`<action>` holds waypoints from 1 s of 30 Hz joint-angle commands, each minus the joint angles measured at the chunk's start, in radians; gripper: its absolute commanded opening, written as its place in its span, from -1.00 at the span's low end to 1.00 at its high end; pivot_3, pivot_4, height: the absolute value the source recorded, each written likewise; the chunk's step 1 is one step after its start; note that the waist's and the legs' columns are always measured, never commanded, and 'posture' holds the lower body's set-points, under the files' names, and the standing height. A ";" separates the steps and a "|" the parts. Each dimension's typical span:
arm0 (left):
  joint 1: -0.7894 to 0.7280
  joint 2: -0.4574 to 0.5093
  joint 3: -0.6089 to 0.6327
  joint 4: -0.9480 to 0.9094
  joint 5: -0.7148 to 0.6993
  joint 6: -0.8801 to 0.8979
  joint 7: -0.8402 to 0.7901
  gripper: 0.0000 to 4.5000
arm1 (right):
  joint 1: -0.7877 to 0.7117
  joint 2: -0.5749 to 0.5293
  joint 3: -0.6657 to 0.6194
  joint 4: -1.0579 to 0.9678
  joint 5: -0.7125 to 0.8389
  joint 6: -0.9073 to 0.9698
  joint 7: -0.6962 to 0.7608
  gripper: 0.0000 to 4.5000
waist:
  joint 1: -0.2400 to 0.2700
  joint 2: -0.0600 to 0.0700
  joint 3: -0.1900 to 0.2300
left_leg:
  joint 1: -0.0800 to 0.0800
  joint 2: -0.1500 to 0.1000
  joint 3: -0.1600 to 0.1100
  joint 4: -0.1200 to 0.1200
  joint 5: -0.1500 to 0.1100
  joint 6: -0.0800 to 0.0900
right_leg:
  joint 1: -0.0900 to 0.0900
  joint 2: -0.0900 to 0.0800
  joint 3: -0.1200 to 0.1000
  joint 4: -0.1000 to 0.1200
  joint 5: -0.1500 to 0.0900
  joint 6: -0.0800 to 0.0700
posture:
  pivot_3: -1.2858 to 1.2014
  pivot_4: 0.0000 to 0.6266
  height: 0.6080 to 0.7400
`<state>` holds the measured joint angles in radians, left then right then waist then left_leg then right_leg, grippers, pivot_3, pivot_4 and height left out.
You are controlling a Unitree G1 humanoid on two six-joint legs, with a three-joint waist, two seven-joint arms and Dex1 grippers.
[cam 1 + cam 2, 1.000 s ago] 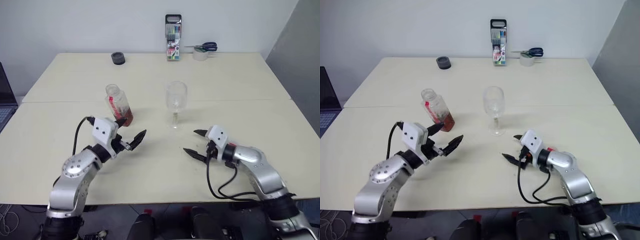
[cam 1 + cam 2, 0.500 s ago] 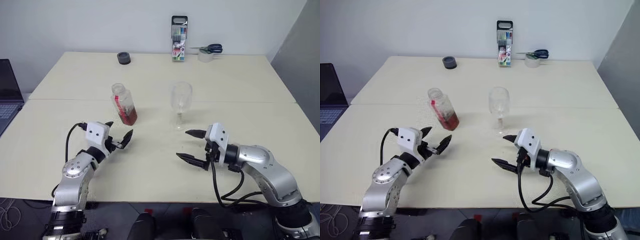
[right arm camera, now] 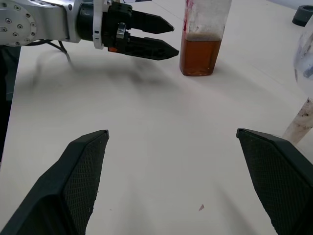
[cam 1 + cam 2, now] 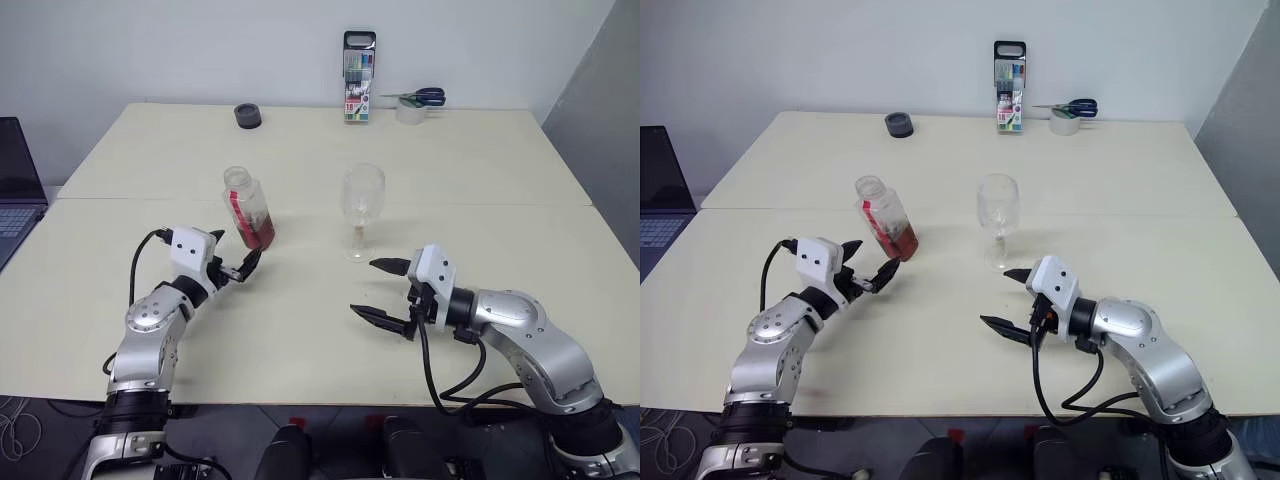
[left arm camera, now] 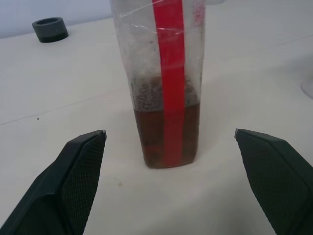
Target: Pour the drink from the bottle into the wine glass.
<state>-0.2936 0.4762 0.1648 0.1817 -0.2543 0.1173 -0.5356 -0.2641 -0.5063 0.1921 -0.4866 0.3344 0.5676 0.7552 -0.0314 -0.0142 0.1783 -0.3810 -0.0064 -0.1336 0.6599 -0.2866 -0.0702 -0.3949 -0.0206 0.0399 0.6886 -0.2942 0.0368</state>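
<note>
My left hand [image 4: 238, 268], fingers spread wide, sits just short of the small clear plastic bottle [image 4: 247, 208] of reddish-brown drink [image 5: 166, 127] left of centre, lined up to grasp it, while my right hand [image 4: 382, 290], equally spread, waits below the clear stemmed wine glass [image 4: 362, 208] on the cream surface [image 4: 300, 330].

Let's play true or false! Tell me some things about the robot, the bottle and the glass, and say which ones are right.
1. The bottle has no cap on. True.
2. The wine glass is full of drink. False: it looks empty; the drink sits in the bottle's lower part.
3. The left gripper is squeezing the bottle. False: its fingers are open, just short of it.
4. The right gripper is open and holds nothing. True.
5. Scissors lie at the table's far edge. True.
</note>
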 commanded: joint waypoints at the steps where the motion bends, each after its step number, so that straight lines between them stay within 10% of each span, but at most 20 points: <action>1: -0.046 0.015 0.008 0.056 0.019 -0.054 -0.014 1.00 | -0.022 -0.001 -0.004 -0.050 0.011 0.001 -0.008 0.98 | 0.000 0.000 0.000 | 0.000 0.000 0.000 0.000 0.000 0.000 | 0.000 0.000 0.000 0.000 0.000 0.000 | 0.03 -0.52 1.00; 30: -0.282 -0.020 -0.043 0.284 0.072 -0.107 -0.043 1.00 | -0.064 -0.002 -0.023 -0.071 0.068 0.028 -0.008 0.98 | -0.001 0.000 0.000 | 0.000 0.000 0.000 0.000 0.000 0.000 | 0.000 0.000 0.000 0.000 0.000 0.000 | 0.03 -0.52 1.00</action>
<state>-0.5562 0.4557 0.1144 0.4915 -0.1786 0.0153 -0.5798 -0.3081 -0.5056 0.1922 -0.5213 0.3787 0.6001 0.7458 -0.0320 -0.0143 0.1783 -0.3814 -0.0068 -0.1341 0.6601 -0.2865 -0.0702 -0.3949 -0.0206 0.0395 0.6886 -0.2942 0.0368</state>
